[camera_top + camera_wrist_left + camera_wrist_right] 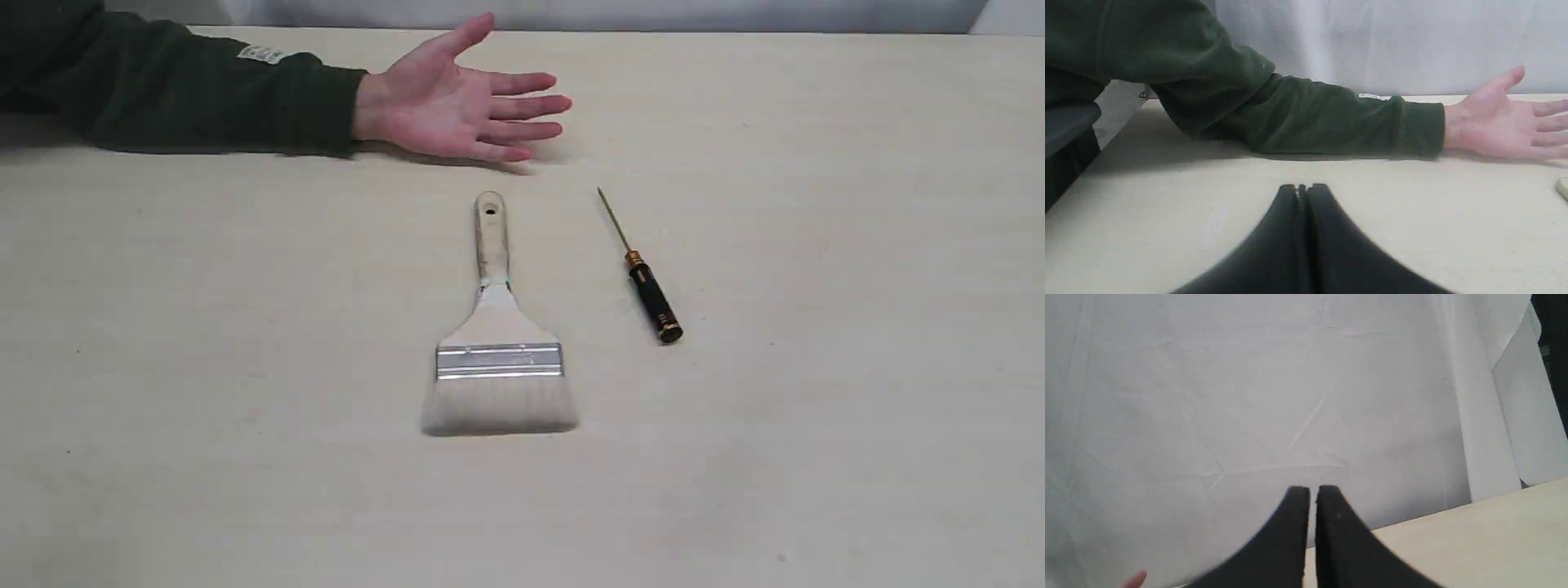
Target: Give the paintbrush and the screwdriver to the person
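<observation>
The paintbrush (498, 343) lies flat mid-table, bristles toward the near edge, its holed handle pointing at the person's hand. To its right lies the screwdriver (645, 282), its thin shaft pointing away, its black handle nearer. The person's open hand (457, 102) rests palm up at the back, with the dark green sleeve (180, 90) to the left. Neither gripper shows in the exterior view. In the left wrist view my left gripper (1303, 188) is shut and empty, well above the table in front of the sleeve (1306, 116) and hand (1502, 118). My right gripper (1312, 491) is shut and empty, facing the white backdrop.
The pale table (816, 204) runs back to a white sheet backdrop (1249, 396). A table edge and dark gap (1069, 163) lie beside the left arm. A fingertip (1135, 579) shows at the rim of the right wrist view.
</observation>
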